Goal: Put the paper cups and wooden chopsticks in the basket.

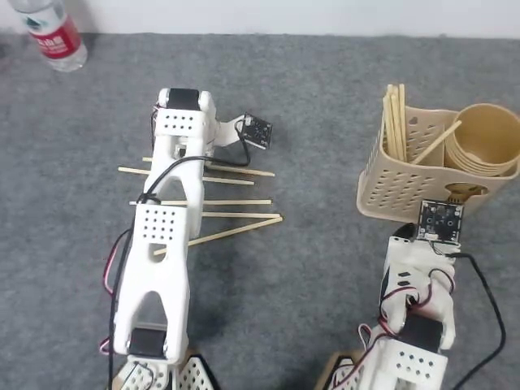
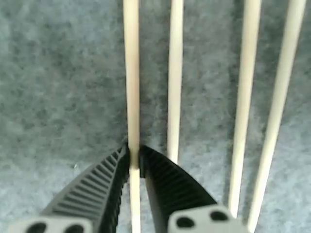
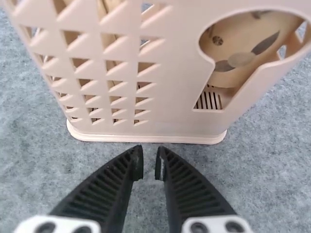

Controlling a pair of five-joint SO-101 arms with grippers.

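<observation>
Looking down in the high view, you find the left arm (image 1: 166, 236) stretched over the loose chopsticks (image 1: 236, 203) at centre left, while the basket (image 1: 394, 195) at right already holds the paper cups (image 1: 487, 138) and several upright sticks (image 1: 396, 122). Left wrist view: the left gripper (image 2: 134, 155) is clamped on one chopstick (image 2: 131, 73), three others lying just beside it on the carpet (image 2: 58, 97). Right wrist view: the right gripper (image 3: 148, 162) sits near the basket's wall, fingers nearly together, holding nothing. By the look of it, the step is the pick; next you need a clean lift and a carry rightward to the basket.
</observation>
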